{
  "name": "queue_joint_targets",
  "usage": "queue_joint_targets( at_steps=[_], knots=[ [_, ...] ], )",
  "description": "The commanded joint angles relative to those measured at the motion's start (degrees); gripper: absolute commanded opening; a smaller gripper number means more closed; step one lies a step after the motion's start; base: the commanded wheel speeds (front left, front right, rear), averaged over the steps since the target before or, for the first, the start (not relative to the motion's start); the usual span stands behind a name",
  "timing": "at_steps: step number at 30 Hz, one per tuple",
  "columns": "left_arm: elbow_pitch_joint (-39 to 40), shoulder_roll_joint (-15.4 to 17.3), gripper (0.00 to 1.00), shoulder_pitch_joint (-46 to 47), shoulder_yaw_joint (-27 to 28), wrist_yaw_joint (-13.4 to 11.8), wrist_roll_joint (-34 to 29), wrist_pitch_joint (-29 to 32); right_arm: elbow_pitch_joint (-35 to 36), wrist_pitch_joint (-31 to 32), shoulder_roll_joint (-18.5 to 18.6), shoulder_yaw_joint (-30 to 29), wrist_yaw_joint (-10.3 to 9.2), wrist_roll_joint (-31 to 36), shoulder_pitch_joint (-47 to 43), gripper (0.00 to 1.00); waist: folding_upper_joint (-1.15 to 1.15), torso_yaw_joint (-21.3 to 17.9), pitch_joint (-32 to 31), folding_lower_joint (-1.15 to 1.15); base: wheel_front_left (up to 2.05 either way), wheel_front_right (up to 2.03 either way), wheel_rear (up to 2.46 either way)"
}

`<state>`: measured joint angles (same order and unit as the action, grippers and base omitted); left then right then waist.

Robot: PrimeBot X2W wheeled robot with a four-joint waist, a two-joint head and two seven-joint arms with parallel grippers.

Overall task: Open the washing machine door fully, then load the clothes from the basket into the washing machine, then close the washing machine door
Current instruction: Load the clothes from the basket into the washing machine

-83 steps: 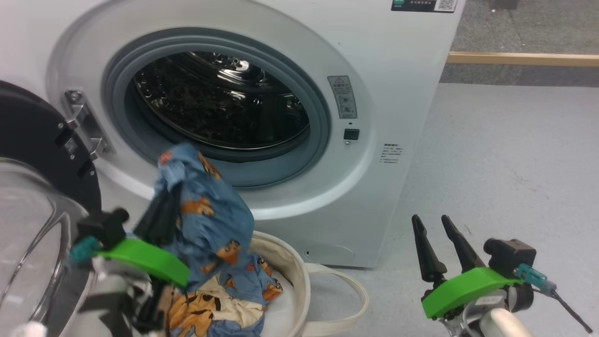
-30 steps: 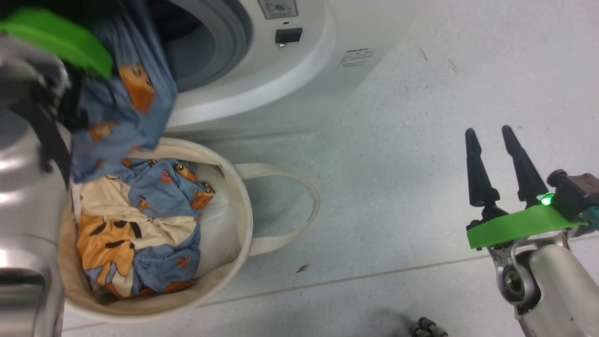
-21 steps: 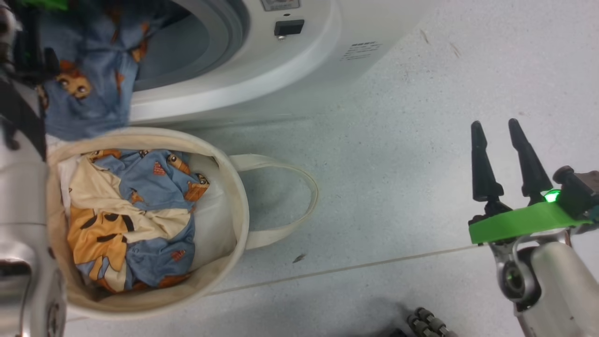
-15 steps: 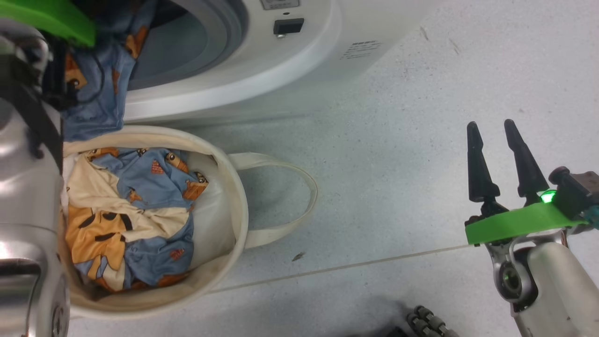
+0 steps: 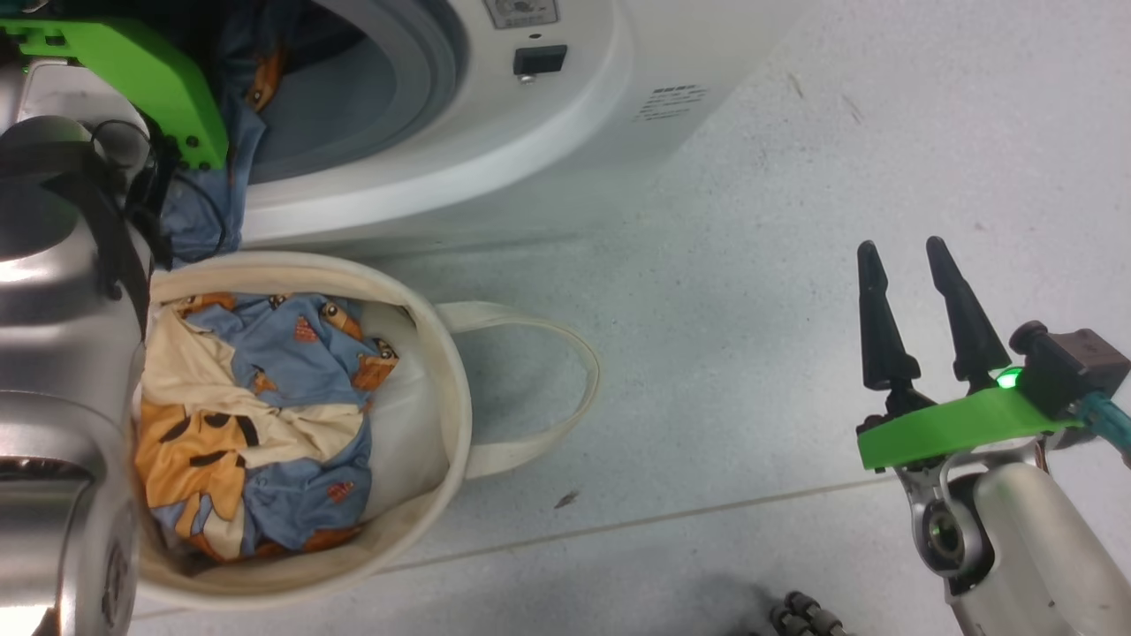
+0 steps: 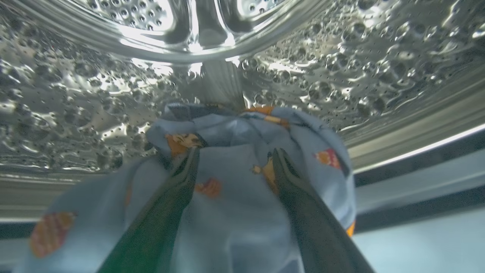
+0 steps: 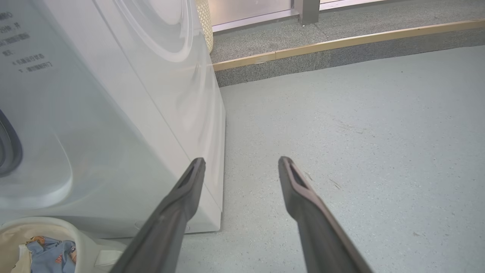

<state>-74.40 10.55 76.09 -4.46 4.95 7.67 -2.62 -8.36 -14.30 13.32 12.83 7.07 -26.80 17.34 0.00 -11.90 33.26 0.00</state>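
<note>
The white washing machine (image 5: 548, 150) stands at the top of the head view, its grey rubber ring (image 5: 424, 79) uncovered; the door is out of view. My left arm reaches into the opening, and only its green wrist plate (image 5: 132, 71) is visible there. In the left wrist view my left gripper (image 6: 235, 151) is inside the steel drum (image 6: 113, 94), fingers spread apart, with a blue animal-print garment (image 6: 231, 212) lying between and around them. Its tail (image 5: 199, 221) hangs over the machine's lip. The cream basket (image 5: 442, 371) below holds more clothes (image 5: 256, 415). My right gripper (image 5: 901, 246) hangs open over the floor.
A loop handle (image 5: 565, 371) of the basket lies on the grey floor towards the right. The right wrist view has the machine's side (image 7: 94, 113), the basket rim (image 7: 81, 237) and a raised kerb with a wooden strip (image 7: 341, 40). A small dark wheel (image 5: 800, 614) sits at the bottom edge.
The head camera has tilted down since the earliest frame. My left arm has carried the blue garment down from above the basket and into the drum. The right gripper has moved lower.
</note>
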Motion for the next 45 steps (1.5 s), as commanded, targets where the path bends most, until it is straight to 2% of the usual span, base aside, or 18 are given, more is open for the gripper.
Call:
queue_joint_targets(
  at_steps=[1, 4, 6, 18, 26, 30, 35, 45],
  knots=[
    [1.2, 2.0, 1.0, 0.8, 0.6, -0.4, 0.4, -0.8, 1.0, -0.7, 0.5, 1.2, 0.42, -0.1, -0.5, 1.0, 0.0, 0.1, -0.7, 0.0, 0.0, 0.0, 0.0],
    [3.5, 0.9, 1.0, -0.2, 2.2, -0.2, 2.3, -10.1, 0.4, -0.7, 0.4, 1.4, 0.42, -0.5, -0.1, 1.0, 0.0, 1.0, -2.3, 0.0, 0.0, 0.0, 0.0],
    [4.6, -0.1, 1.0, -2.9, 2.3, 0.5, 3.0, -11.9, -0.4, -0.7, 0.5, 1.8, 0.42, -0.7, 0.1, 1.0, 0.0, 1.7, -4.2, 0.0, 0.0, 0.0, 0.0],
    [23.4, -2.6, 1.0, -24.2, 5.1, 2.0, 3.8, -12.4, -4.1, -0.7, 1.2, 5.7, 0.42, -3.1, 0.4, 1.0, 0.0, 8.0, -16.6, 0.0, 0.0, 0.0, 0.0],
    [35.1, -2.9, 1.0, -37.1, 5.9, 2.5, 5.0, -12.4, -4.6, -0.7, 0.0, 3.9, 0.42, -2.0, -1.6, 1.0, 0.0, 12.1, -23.1, 0.0, 0.0, 0.0, 0.0],
    [39.3, -1.7, 1.0, -43.1, 5.6, 2.5, 6.5, -12.4, -4.8, -0.7, 0.1, 3.7, 0.42, -2.1, -3.2, 1.0, 0.0, 12.8, -26.1, 0.0, 0.0, 0.0, 0.0],
    [44.8, 0.2, 1.0, -50.4, 5.6, 2.5, 5.4, -12.4, -5.2, -0.7, 0.5, 3.0, 0.42, -2.1, -5.0, 1.0, 0.0, 12.9, -28.9, 0.0, 0.0, 0.0, 0.0],
    [51.1, -0.1, 1.0, -59.0, 9.4, 2.5, 4.6, -12.4, -5.9, -0.7, 1.1, -0.8, 0.42, -1.5, -7.6, 1.0, 0.0, 13.2, -32.1, 0.0, 0.0, 0.0, 0.0]
  ],
)
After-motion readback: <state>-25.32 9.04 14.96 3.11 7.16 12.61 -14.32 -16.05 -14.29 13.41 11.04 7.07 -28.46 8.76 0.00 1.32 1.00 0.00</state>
